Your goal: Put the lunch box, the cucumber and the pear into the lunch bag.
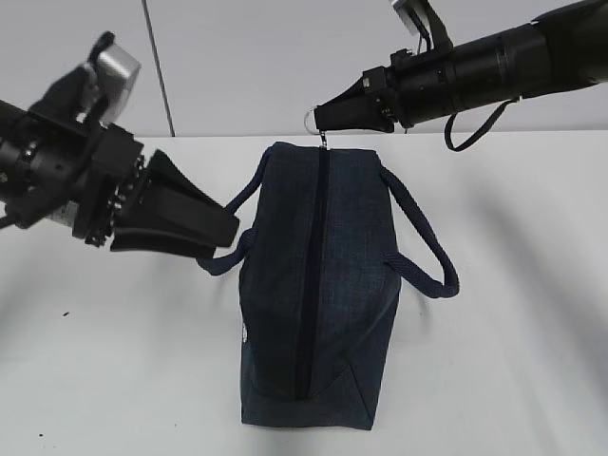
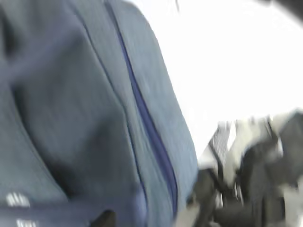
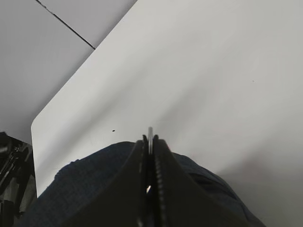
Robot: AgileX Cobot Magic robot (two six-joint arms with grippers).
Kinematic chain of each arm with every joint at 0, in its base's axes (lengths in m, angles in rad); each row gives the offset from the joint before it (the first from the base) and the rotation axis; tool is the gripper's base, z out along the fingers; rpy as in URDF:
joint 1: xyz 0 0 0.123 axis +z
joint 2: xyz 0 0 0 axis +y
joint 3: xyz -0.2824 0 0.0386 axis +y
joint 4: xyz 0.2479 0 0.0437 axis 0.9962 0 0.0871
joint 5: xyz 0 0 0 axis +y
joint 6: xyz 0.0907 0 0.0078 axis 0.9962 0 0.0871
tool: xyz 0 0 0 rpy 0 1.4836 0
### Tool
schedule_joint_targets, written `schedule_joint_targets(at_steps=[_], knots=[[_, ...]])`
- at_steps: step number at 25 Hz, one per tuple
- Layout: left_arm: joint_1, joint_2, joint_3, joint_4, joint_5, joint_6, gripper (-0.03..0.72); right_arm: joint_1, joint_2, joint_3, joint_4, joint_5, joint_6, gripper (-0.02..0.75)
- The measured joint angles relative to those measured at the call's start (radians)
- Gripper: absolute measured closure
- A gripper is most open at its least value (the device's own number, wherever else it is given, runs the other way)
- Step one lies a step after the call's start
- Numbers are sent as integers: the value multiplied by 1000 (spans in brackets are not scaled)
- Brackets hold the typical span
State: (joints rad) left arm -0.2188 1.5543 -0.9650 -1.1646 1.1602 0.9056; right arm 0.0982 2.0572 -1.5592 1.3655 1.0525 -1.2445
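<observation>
1. Your white table [image 1: 532, 285] fills the exterior view and runs bare behind the bag in the right wrist view, where its rounded corner shows.
2. Your lunch bag [image 1: 318, 285] stands mid-table, dark navy, its zipper [image 1: 313, 275] running closed along the top toward the far end. Only the exterior view shows the whole of it; the left wrist view gives you a blurred close stretch of fabric and zipper seam, the right wrist view just its far end below the fingers.
3. The lunch box, cucumber and pear appear in none of your views.
4. Your left gripper [image 1: 224, 236] sits at the bag's left side, beside the left handle [image 1: 233, 252]. You cannot tell from the exterior view whether it touches the handle, and the left wrist view is too smeared to show its fingers; leave its jaw state as unknown.
5. Your right gripper [image 1: 321, 118] reaches to the bag's far end. The right wrist view shows its jaws pressed together on a thin metal edge, the ring pull [image 1: 314, 119], whose loop only the exterior view shows.
</observation>
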Motion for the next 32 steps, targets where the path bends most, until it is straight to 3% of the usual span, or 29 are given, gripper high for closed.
schedule_joint_targets(at_steps=[10, 22, 26, 30, 32], knots=[[7, 11, -3, -243, -331, 5, 337, 0, 0, 0, 0, 0, 0, 732], [-76, 237, -184, -254, -349, 23, 383, 0, 0, 0, 0, 0, 1, 732], [-85, 268, -197, -258, -340, 23, 470, -5, 0, 0, 0, 2, 1, 732], [-89, 270, -199, -255, -338, 27, 638, -6, 0, 0, 0, 2, 1, 732], [-89, 272, -199, -255, -334, 27, 659, -6, 0, 0, -2, 2, 1, 732]])
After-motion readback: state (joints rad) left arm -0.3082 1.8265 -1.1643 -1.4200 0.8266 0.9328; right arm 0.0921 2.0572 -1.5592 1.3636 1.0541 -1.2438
